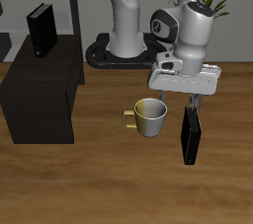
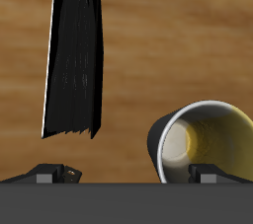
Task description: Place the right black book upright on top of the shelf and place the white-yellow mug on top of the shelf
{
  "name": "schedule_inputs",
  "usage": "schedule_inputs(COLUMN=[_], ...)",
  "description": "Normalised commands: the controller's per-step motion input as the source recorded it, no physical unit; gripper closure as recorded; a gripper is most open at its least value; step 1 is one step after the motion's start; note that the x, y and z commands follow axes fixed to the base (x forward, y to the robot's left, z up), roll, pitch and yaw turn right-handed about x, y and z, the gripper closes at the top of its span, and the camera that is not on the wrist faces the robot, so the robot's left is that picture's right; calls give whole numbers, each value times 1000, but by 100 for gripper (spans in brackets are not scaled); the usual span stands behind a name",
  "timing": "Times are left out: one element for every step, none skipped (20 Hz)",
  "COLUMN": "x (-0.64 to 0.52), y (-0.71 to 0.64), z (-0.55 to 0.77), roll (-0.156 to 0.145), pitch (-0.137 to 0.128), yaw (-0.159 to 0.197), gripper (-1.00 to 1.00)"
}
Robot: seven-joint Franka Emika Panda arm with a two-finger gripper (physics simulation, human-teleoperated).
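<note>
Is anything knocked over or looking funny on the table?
Nothing is knocked over or spilled. The white-yellow mug stands upright on the table. One black book stands upright on the table; another stands on the shelf.

The arm reaches forward and down, its gripper [image 1: 193,106] pointing at the table, jaws spread apart.
</note>
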Motion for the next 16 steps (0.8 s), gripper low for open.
schedule_inputs(x=[63, 63, 52, -20, -103, -112, -36, -28, -62, -36, -71, -44, 9, -13, -9, 175], y=[-69, -82, -120, -65, -68, 47, -64, 2, -172, -166, -70, -142, -77, -95, -75, 55], z=[-193, -177, -248, -291, -233, -255, -285, -146, -213, -175, -109, -169, -245, -179, -138, -1], roll=[-10, 9, -36, -13, -43, 58, 4, -4, -9, -42, 3, -7, 1, -2, 22, 0], pitch=[29, 30, 22, 54, 16, 5, 41, 2, 2, 43, -10, 4, 54, 32, 13, 0], yaw=[11, 20, -5, -4, -35, 23, 8, 3, 6, -45, 26, -33, -2, -8, 4, 0], gripper=[-100, -100, -100, -100, -100, -100, -100, -100, -100, -100, -100, -100, -100, -100, -100, -100])
